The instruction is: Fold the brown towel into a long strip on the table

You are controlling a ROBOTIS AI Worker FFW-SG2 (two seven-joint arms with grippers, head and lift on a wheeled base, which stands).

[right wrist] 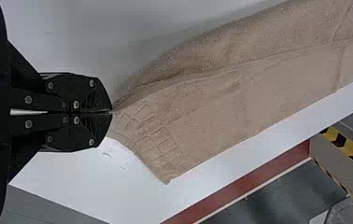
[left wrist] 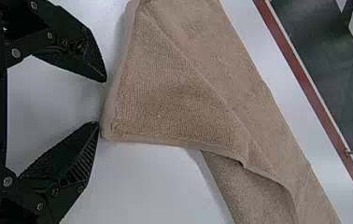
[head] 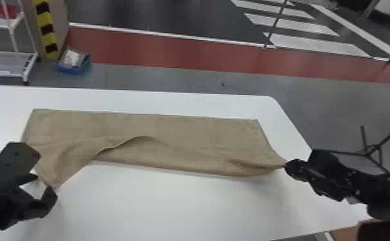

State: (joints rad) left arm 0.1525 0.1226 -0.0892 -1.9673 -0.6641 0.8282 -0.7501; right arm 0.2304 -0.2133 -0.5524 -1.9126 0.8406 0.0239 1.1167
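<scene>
The brown towel (head: 171,128) lies lengthwise across the white table, partly folded, with a loose flap turned toward the near left. My left gripper (head: 45,184) stands open beside that flap's corner. In the left wrist view the left gripper (left wrist: 101,102) has its fingers apart, with the towel's corner (left wrist: 118,126) just beyond the tips and not between them. My right gripper (head: 288,166) is shut on the towel's near right corner, pulling it to a point. In the right wrist view the right gripper (right wrist: 110,112) pinches the towel (right wrist: 212,107), whose ribbed end spreads beside the fingertips.
The white table (head: 171,205) extends around the towel, its right edge slanting under the right arm. On the floor beyond are a blue bin (head: 72,62) and a white rack (head: 8,61) at the left; a dark stand (head: 371,150) is at the right.
</scene>
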